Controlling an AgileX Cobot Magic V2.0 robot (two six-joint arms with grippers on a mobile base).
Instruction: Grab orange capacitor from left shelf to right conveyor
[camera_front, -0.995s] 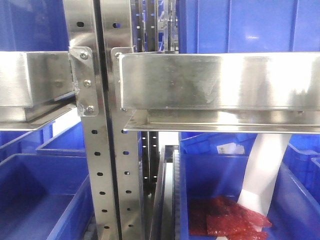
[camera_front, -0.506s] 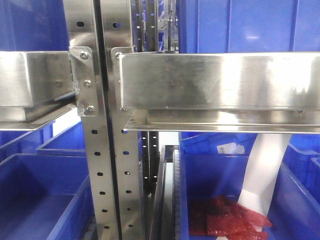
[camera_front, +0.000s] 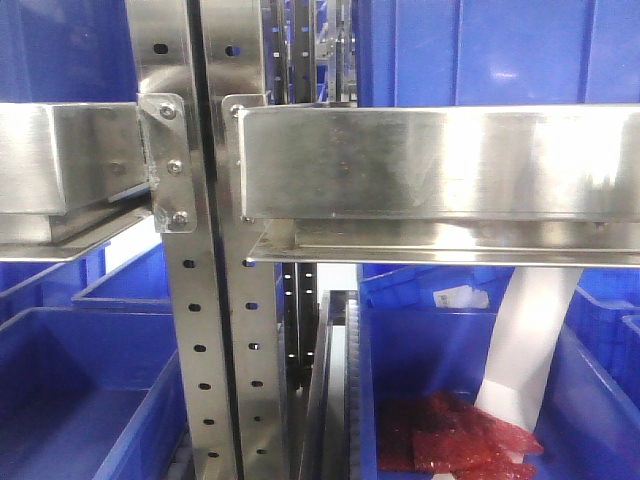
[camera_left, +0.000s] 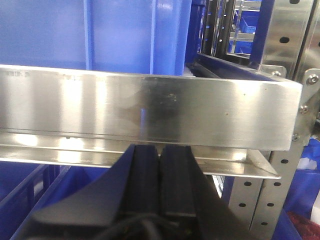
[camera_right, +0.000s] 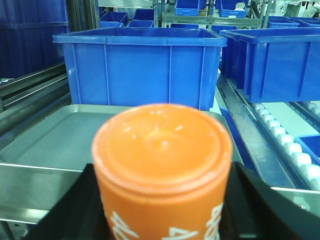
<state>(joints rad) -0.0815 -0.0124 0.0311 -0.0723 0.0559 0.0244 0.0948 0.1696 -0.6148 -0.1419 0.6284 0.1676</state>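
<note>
Item: orange capacitor. You hold it pinched in the right hand, a black finger at each side. End cap faces the wrist camera; long axis runs down out of frame. Behind: silver tray, blue bin. Left hand: pressed together, facing the left shelf.

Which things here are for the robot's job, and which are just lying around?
For the job: orange capacitor; right gripper, clamped on it; steel shelf.

Just lying about: red crinkly packets; silver tray; blue bin behind the tray; left gripper, shut on nothing.
</note>
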